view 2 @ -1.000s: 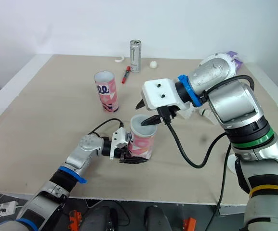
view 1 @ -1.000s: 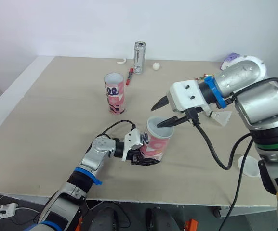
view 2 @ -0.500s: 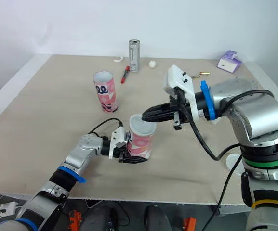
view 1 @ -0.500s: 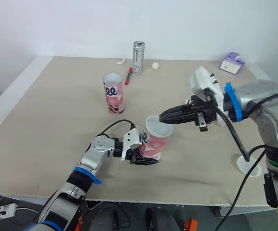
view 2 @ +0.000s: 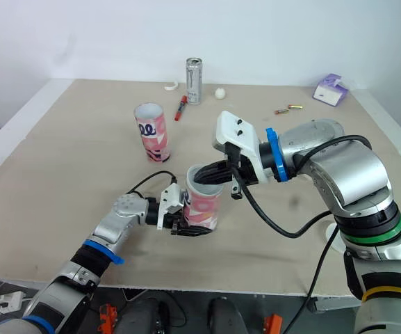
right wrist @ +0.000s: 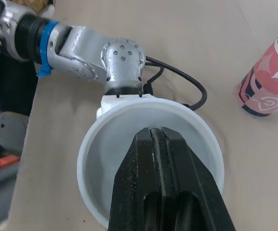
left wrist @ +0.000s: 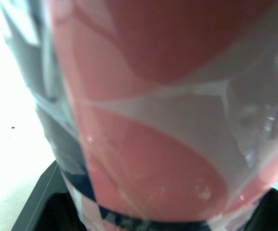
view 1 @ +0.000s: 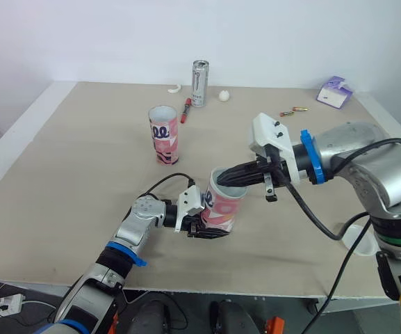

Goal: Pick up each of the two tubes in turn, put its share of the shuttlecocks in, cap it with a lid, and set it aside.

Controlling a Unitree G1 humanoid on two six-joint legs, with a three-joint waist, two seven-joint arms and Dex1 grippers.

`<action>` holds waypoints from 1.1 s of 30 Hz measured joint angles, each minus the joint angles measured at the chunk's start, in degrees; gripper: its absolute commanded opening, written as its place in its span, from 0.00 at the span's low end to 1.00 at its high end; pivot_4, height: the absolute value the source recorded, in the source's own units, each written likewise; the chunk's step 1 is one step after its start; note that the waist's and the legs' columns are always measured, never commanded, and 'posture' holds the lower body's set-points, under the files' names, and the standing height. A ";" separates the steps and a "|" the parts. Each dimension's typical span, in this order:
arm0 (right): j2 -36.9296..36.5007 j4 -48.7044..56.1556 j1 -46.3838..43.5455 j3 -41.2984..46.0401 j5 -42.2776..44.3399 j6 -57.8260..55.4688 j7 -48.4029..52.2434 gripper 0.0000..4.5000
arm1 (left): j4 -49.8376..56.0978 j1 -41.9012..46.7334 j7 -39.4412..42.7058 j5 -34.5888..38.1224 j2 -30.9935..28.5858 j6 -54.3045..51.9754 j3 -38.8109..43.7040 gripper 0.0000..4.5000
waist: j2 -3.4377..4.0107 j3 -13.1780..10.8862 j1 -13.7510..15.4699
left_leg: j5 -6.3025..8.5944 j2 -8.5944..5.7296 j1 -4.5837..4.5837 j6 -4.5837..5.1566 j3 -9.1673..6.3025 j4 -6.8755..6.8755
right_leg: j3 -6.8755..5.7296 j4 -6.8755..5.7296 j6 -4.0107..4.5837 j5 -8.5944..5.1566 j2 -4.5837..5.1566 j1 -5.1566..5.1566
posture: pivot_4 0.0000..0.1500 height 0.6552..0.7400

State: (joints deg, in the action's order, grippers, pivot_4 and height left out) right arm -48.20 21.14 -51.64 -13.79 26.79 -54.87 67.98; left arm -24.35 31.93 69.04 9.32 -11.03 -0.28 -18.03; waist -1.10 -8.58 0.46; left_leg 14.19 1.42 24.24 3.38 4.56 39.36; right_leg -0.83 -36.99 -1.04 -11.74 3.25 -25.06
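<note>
Table (view 1: 61, 174): wide beige top, and both tubes are on it or just over it, with no cap on either. You are in the first half of the job at best.

Held tube (view 1: 222, 209): pink and white, near the front edge, mouth open and tipped slightly toward the right arm. The left gripper (view 1: 199, 221) is clamped on its lower wall; the left wrist view shows the tube wall pressed right up between the fingers.

Second tube (view 1: 165, 134): upright, well apart toward the back left, open-mouthed, nothing touching it. Judge it untouched; all its steps remain.

Right gripper (right wrist: 155, 132): tips are inside the mouth of the held tube, fingers pressed together with no gap. You cannot see a shuttlecock between them, and the fingers hide the tube's floor, so how many are inside is not readable. Read this as the loading step for tube one.

Lid (view 1: 358, 241): a white disc at the right front edge, partly behind the right arm. Capping has not begun.

Small clutter along the back, no part in the task: can (view 1: 200, 82), marker (view 1: 187, 108), white ball (view 1: 224, 95), purple box (view 1: 334, 90).
</note>
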 measured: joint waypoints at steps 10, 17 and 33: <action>-0.47 -0.09 -1.28 -4.67 -3.88 2.68 0.49 0.02 | -0.50 -0.21 -0.44 0.02 -0.07 0.01 0.15 0.67 | -0.12 0.31 -0.01 | 0.00 0.15 -0.11 -0.01 0.00 0.00 | -0.21 0.00 0.00 -0.02 0.03 0.04 | 1.00 1.00; -0.26 -0.56 -1.86 -6.19 -5.35 3.25 0.65 0.02 | -0.84 -0.54 -1.05 -0.01 -0.22 0.15 0.16 0.67 | -0.06 0.55 -0.01 | 0.04 0.37 -0.46 -0.07 -0.07 -0.03 | -1.19 0.03 0.08 -0.06 0.47 0.08 | 1.00 1.00; 2.47 -7.59 9.45 27.30 9.88 -2.44 -7.91 0.02 | 0.22 -0.75 -1.24 -0.10 -0.08 2.36 -0.64 0.67 | -0.10 0.47 0.33 | 0.09 0.22 0.18 -0.09 -0.21 -0.07 | -2.04 0.43 0.35 0.17 1.02 0.14 | 1.00 1.00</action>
State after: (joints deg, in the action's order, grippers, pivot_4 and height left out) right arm -45.73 13.55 -42.19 13.51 36.67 -57.31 60.07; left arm -24.12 31.18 67.80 9.23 -11.11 2.08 -18.67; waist -1.19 -8.11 0.79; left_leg 14.28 1.64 24.43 3.29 4.35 39.30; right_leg -2.88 -36.55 -0.69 -11.56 4.26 -24.92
